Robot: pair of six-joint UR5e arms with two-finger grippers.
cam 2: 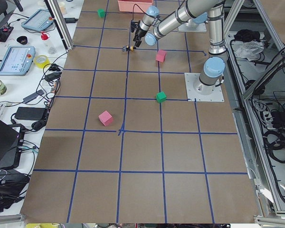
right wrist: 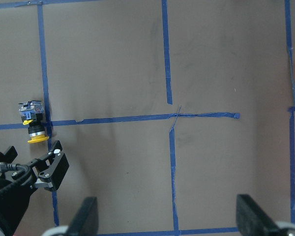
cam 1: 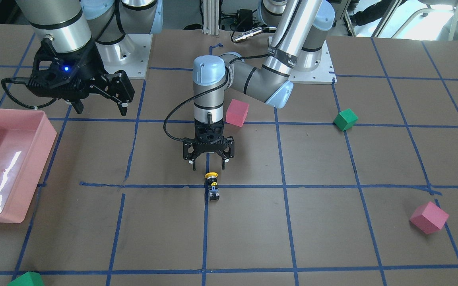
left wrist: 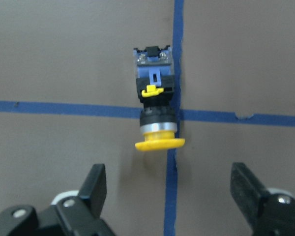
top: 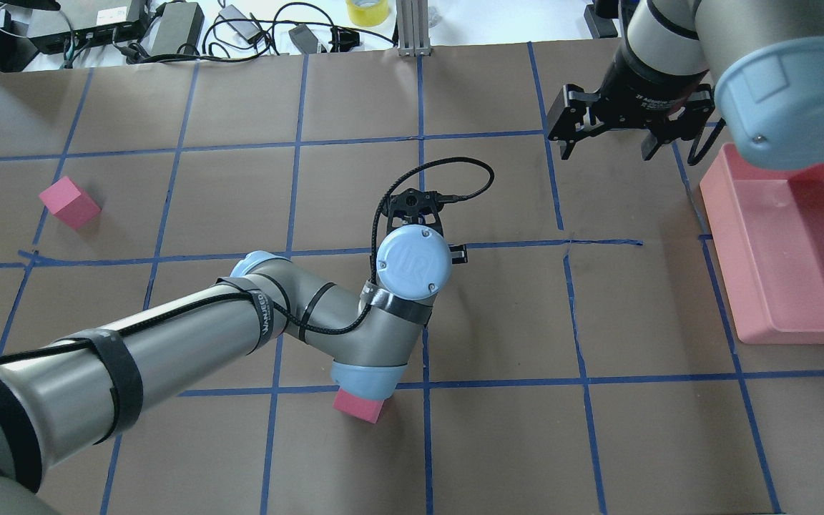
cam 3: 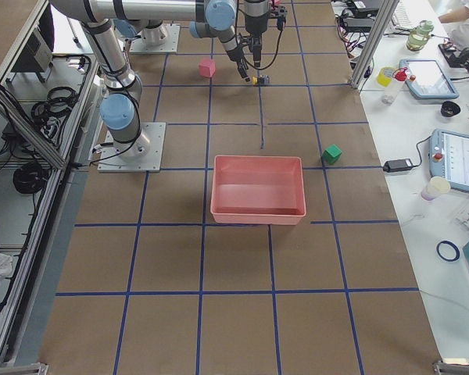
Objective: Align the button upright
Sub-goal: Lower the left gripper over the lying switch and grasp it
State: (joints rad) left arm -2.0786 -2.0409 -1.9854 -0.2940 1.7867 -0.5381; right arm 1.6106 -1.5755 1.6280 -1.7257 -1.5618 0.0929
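Note:
The button (cam 1: 212, 185) lies on its side on the brown table, across a blue tape crossing, with its yellow cap towards the robot. In the left wrist view the button (left wrist: 155, 109) lies just beyond my fingers, cap nearest them. My left gripper (cam 1: 209, 163) is open and empty, pointing down, hovering just behind the cap without touching it. My right gripper (cam 1: 101, 106) is open and empty, raised above the table near the pink tray. It sees the button (right wrist: 32, 124) from afar. In the overhead view the left wrist hides the button.
A pink tray (cam 1: 40, 159) stands on the table on my right side. A pink cube (cam 1: 237, 113) sits just behind the left arm's wrist. Another pink cube (cam 1: 429, 217) and a green cube (cam 1: 345, 119) lie on my left side, and a second green cube (cam 1: 26, 279) at the far edge.

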